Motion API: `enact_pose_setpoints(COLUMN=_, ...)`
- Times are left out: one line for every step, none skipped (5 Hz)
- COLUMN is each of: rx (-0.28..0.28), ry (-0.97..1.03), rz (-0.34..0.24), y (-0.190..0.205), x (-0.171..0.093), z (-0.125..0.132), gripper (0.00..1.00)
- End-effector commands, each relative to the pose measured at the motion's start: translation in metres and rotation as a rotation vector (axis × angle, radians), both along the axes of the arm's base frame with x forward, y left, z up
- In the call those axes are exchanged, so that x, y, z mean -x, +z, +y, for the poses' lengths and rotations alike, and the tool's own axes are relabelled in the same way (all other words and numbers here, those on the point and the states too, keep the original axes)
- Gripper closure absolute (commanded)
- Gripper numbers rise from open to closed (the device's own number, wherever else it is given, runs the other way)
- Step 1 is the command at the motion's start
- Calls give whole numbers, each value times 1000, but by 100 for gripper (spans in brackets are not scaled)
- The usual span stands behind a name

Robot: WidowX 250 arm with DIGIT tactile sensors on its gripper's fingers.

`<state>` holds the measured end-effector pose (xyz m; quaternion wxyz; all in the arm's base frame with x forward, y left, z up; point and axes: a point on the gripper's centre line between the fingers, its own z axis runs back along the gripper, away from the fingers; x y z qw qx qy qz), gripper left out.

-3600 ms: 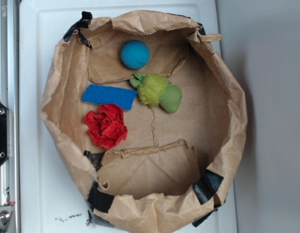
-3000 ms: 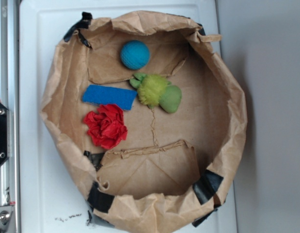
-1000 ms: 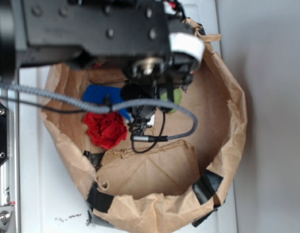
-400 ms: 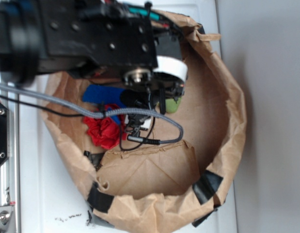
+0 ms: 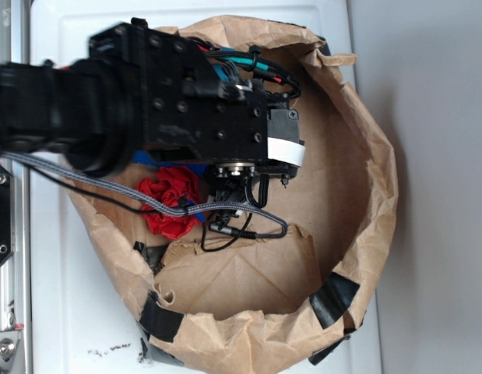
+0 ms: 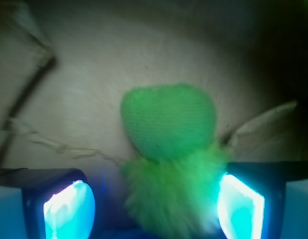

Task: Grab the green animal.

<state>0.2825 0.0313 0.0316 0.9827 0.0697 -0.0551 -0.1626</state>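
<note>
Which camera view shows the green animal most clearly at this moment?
The wrist view. There the green animal fills the center, its smooth head up and its fuzzy body between the end effector fingers. In the exterior view the arm covers the animal entirely; the red fabric flower, part of the blue block and the paper bag show.

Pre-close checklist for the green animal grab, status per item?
1. Green animal between the fingers: ok, its fuzzy body sits between the two pads.
2. Gripper open: ok, pads stand apart.
3. Centred: not ok, the body lies against the pad on the picture's right, with a gap on the other side.
4. Red fabric flower clear of the grasp: ok, absent from the wrist view.
5. Depth low enough: cannot tell.
6. Paper bag wall clear of the arm: ok in the exterior view.
</note>
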Motion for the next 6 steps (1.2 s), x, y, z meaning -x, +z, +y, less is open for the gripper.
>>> enact_pose_setpoints(rx=7, ry=5, rz=-56, y=16, x=-8, z=-4, gripper=100)
enact_pose_setpoints(rx=9, ry=-3, rz=-64, y=18, x=-6, z=-3, gripper=100)
enact_pose_setpoints(rx=20, ry=-3, rz=-69, y=21, x=-7, z=-4, gripper=100)
enact_pose_setpoints(rx=97, ry=-5, rz=-86, y=57, x=7, z=-15, gripper=100)
enact_pose_setpoints(rx=213, ry=8, rz=-68, y=108, x=26, z=-23, gripper=100)
enact_pose_setpoints(rx=291, ry=9, rz=-47, y=139, x=40, z=-16, gripper=100)
